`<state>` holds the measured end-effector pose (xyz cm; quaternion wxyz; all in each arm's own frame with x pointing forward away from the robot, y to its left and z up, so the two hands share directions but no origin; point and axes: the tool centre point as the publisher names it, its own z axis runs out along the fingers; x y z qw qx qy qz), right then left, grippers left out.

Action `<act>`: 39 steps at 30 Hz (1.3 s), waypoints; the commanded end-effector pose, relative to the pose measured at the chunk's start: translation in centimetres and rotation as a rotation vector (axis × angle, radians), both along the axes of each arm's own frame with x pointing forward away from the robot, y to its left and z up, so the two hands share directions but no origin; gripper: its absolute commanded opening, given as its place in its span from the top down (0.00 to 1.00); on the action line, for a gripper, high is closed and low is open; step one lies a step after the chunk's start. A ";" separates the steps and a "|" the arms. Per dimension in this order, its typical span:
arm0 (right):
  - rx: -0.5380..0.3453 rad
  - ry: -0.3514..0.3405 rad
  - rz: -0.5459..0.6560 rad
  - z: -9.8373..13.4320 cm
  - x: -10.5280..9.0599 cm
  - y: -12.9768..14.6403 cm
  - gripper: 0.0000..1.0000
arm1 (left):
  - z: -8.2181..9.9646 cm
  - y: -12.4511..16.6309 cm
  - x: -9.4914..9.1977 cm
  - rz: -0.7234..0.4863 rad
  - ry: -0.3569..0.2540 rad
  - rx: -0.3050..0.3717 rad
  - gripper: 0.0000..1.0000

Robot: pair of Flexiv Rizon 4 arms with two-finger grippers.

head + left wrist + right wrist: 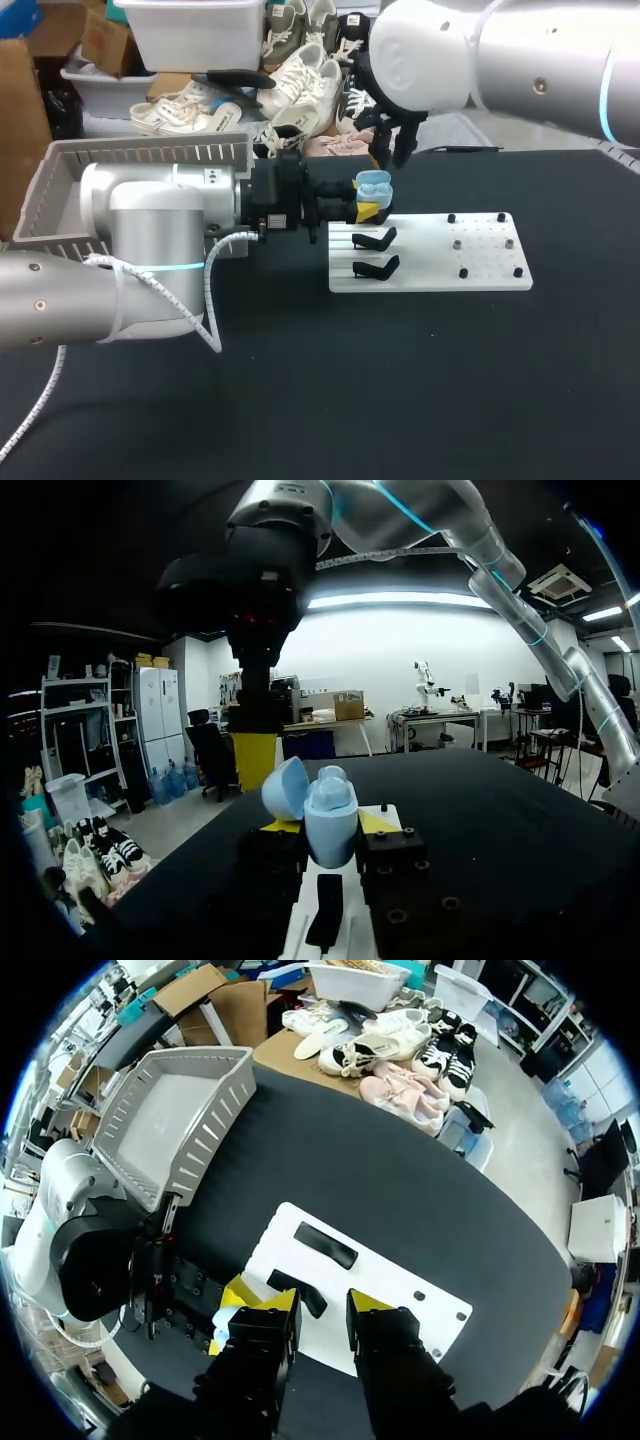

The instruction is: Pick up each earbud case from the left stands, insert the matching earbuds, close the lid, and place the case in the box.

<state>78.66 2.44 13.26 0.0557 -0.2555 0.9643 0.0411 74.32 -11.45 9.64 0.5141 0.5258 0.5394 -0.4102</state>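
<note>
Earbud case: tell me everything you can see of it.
The earbud case is pale blue, smooth plastic by its look, rounded like an egg. Its lid is hinged open, tipped to one side. It stands upright, clamped between the yellow tips of the left pincer, above the white board, with the right pincer above it.

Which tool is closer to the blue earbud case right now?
Left. The left tool is shut on the open blue earbud case, holding it between its fingers. The right tool hangs open close above the case, without gripping it.
</note>
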 end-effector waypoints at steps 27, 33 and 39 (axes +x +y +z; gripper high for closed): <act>0.118 -0.224 -0.124 7.1 -5.0 -4.0 0.70 | 0.0 0.0 -0.1 0.003 -0.002 -0.002 1.00; 0.167 -0.225 -0.260 6.6 -6.7 -8.0 0.65 | 4.1 3.9 2.2 0.039 -0.093 0.036 1.00; 0.192 -0.153 -0.384 3.6 -8.3 -11.3 0.66 | 8.6 12.2 4.7 0.181 -0.193 0.159 1.00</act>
